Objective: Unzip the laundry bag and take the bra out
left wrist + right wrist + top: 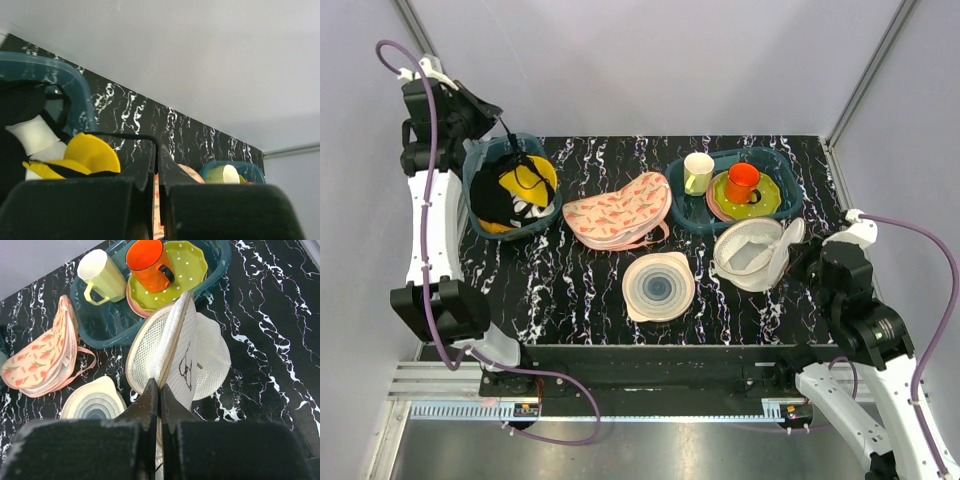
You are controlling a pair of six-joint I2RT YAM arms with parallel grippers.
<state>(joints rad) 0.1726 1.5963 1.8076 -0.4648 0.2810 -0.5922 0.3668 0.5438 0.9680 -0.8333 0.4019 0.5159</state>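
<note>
Bra (532,180): yellow, in the left bin (60,67) beside dark cloth (495,200), well apart from the bag (752,255). The bag lies unzipped on the right of the desk (570,295), nothing yellow showing in it.

Left claw (156,147): pinched shut on the thin black strap (120,136), which runs taut to the bra.

Right claw (159,389): closed flat at the bag's rim. It seems to pinch the raised flap, though the tips hide the contact.

Handling, as I judge it:
- The bra is light, soft and limp, and will dangle and swing from that strap.
- The strap is thin enough to slide out of a flat pinch, so you'd get a surer hold on the fabric edge.
- The bag mesh is floppy and snags. Take it by the firmer zip rim, not the net.
</note>
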